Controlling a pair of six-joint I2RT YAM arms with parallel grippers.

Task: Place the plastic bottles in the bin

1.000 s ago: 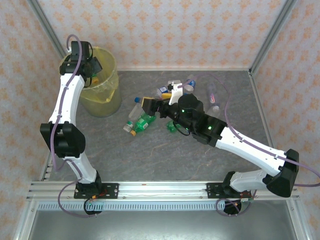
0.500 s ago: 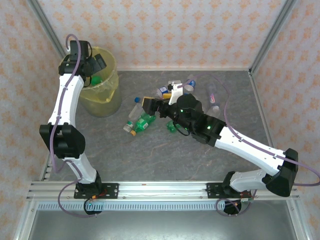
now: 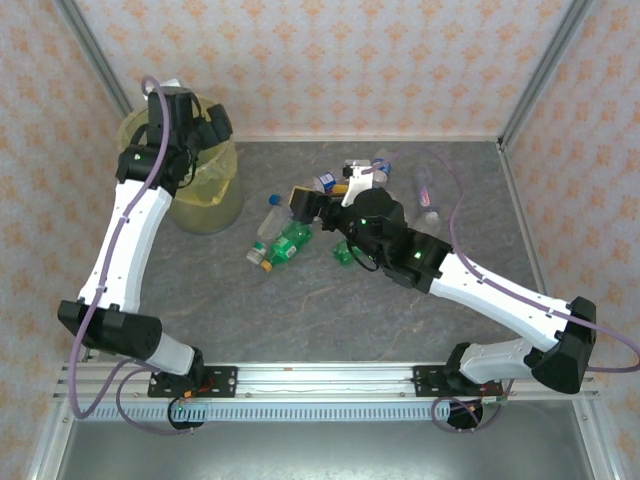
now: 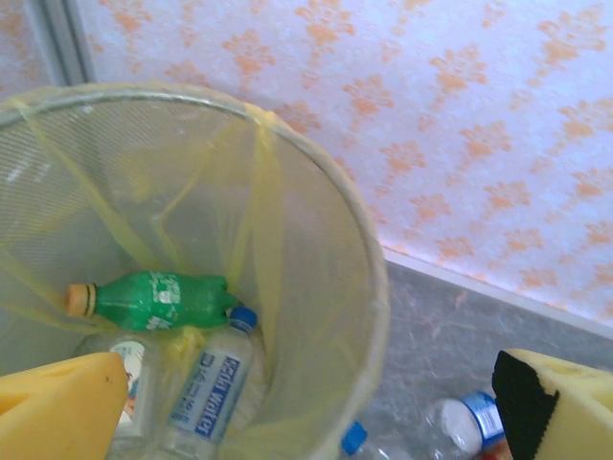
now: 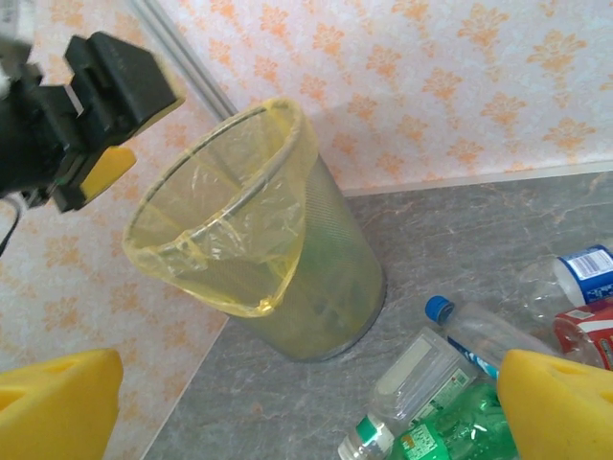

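The left hand [image 3: 208, 126] hangs above the mouth of the bin [image 3: 212, 198], its fingers spread and holding nothing. Inside the bin lie a green bottle [image 4: 153, 299] and a clear bottle [image 4: 209, 381] with a blue cap. The remaining bottles [image 3: 335, 200] lie in a loose heap on the tabletop [image 3: 300, 320] to the right of the bin. The right hand [image 3: 308, 206] hovers over the side of the heap nearer the bin, fingers also spread and empty. The step now looks like another pick from the heap. It will likely go best with a bottle on the bin side that lies free of its neighbours, such as the green one [image 3: 290, 243]. Close across the middle of its body rather than its cap, since these round, light bottles can roll or squirt out. Lift it clear of the rim and let go over the centre of the bin, well away from the loose yellow liner.
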